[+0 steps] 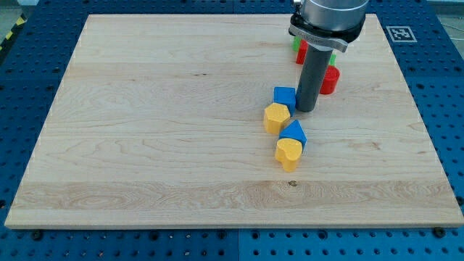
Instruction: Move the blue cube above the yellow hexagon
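Right of centre, my tip (306,109) touches the blue cube's (284,96) right side, the squat, axis-less cube sitting just above the yellow hexagon (276,117); no hand.

blue cube (284,96), touching yellow hexagon (276,117) below

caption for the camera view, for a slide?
My tip sits right of the blue cube, which touches the yellow hexagon from above.

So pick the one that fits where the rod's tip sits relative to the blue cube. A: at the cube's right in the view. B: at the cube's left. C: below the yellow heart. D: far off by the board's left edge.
A: my tip stands right against the view's right side of the blue cube, with the yellow hexagon just below-left of that cube.
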